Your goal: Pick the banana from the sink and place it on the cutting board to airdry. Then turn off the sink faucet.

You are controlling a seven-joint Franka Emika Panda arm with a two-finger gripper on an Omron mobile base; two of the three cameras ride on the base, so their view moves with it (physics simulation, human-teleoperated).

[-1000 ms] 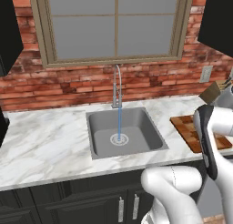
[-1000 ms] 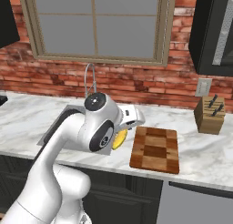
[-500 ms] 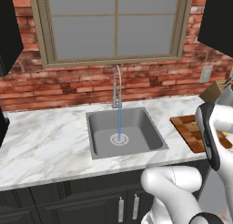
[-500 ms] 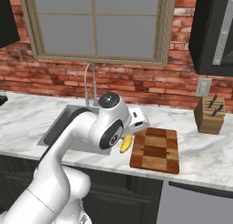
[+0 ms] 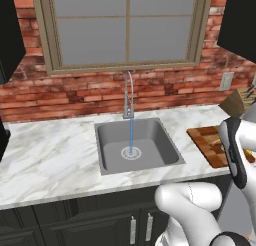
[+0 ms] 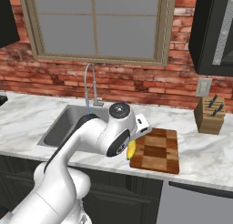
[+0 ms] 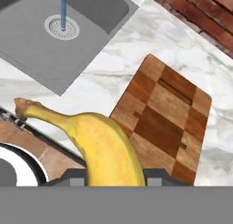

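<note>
My gripper (image 7: 113, 177) is clamped on the banana (image 7: 98, 145), carrying it in the air just beside the cutting board (image 7: 164, 116), over the tabletop (image 7: 104, 82) strip between the board and the sink (image 7: 41, 59). From the right-hand base camera, the banana (image 6: 131, 149) hangs under my wrist at the board's (image 6: 157, 150) near left corner, above the tabletop's front edge rather than over the wood.

The board lies flat, clear of other objects, with the knife block (image 6: 209, 114) well beyond its far side. Water runs in a thin stream (image 5: 131, 132) from the faucet (image 5: 129, 95) straight onto the drain (image 5: 131, 152); the basin (image 5: 135, 145) around it holds nothing else.

As I judge it, the fruit is out of the sink and the set-down is the step in hand. To do it well I should carry on past the board's edge until the whole length of the banana sits over the middle blocks, not the rim, then lower until its belly touches wood before I let go. It is curved and may rock or roll, so a low release matters, with the long axis along the board. The stem end juts toward the sink side; that end should clear the board's edge too. The faucet's lever by the spout base waits after that.
</note>
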